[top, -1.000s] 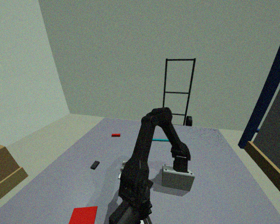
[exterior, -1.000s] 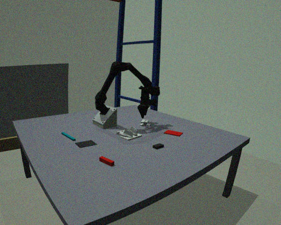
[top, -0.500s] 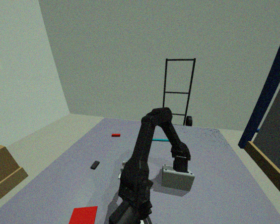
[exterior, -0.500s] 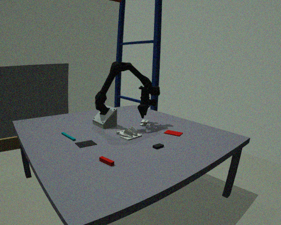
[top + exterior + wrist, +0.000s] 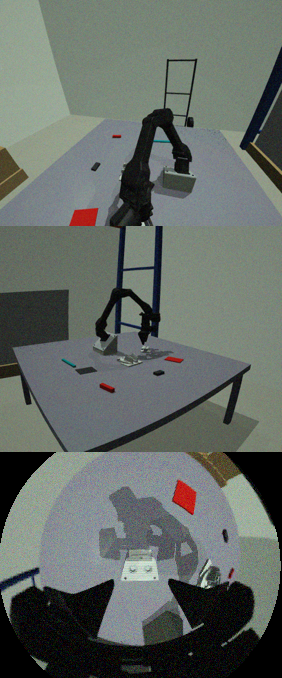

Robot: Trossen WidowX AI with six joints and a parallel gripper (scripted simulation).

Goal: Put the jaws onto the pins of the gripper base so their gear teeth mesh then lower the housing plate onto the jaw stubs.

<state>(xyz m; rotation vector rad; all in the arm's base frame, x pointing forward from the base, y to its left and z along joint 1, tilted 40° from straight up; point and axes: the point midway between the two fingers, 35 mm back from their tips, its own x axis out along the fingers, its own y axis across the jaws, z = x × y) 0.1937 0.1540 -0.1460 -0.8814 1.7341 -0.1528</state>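
My gripper (image 5: 143,343) (image 5: 142,581) is open and empty, pointing down just above the housing plate. The housing plate (image 5: 145,347) (image 5: 140,570), small and pale with two round marks on its face, stands on the table beneath the fingertips. The pale gripper base (image 5: 128,365) lies to one side, with two grey upright jaws (image 5: 134,357) on it; this cluster is at the right in the wrist view. In the top view the arm hides most of it. Whether the jaws sit fully on their pins and the teeth mesh is too small to tell.
A red sheet (image 5: 84,217) (image 5: 174,359) (image 5: 185,497), a black block (image 5: 95,166) (image 5: 158,372), a red bar (image 5: 116,136) (image 5: 107,387), a teal rod (image 5: 162,141) (image 5: 68,363) and a dark flat square (image 5: 86,370) lie on the table. The arm's grey pedestal (image 5: 178,182) (image 5: 111,347) stands behind.
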